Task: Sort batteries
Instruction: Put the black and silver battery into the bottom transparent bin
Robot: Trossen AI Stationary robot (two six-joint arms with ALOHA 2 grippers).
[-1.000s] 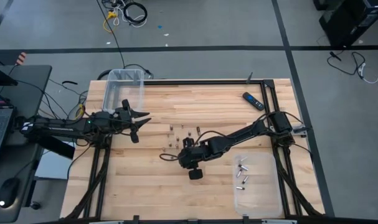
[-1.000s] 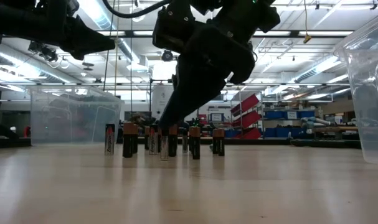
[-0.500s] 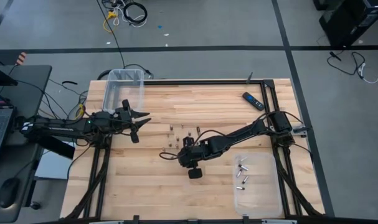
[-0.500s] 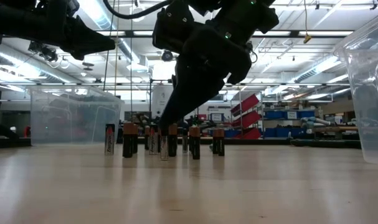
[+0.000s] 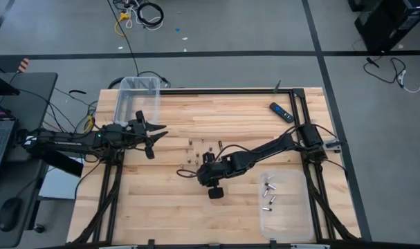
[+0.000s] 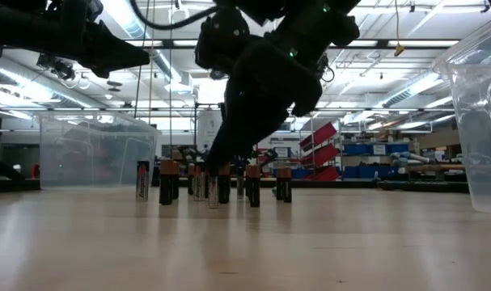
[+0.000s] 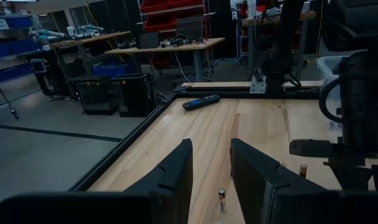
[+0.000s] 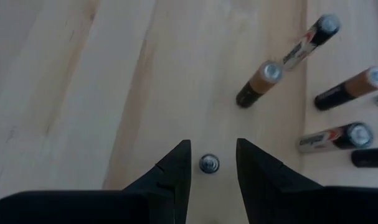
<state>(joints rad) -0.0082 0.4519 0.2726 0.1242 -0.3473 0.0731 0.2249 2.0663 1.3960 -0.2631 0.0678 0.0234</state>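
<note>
Several small batteries (image 5: 203, 149) stand upright on their ends in a loose cluster at mid-table; the low view shows them in a row (image 6: 221, 184). My right gripper (image 8: 213, 165) is open and points down over the cluster's near-left side (image 5: 189, 171). Its fingers stand on either side of one upright battery (image 8: 208, 163) without touching it. Other cells (image 8: 257, 84) stand just beyond. A few batteries (image 5: 268, 194) lie in a clear tray at the near right. My left gripper (image 5: 154, 131) hovers open at the table's left (image 7: 210, 168).
A clear bin (image 5: 137, 97) sits at the far left corner, also seen in the low view (image 6: 95, 149). A clear tray (image 5: 289, 207) lies near right. A black-and-blue remote (image 5: 280, 112) lies at the far right. Bare wood (image 5: 154, 200) spreads near left.
</note>
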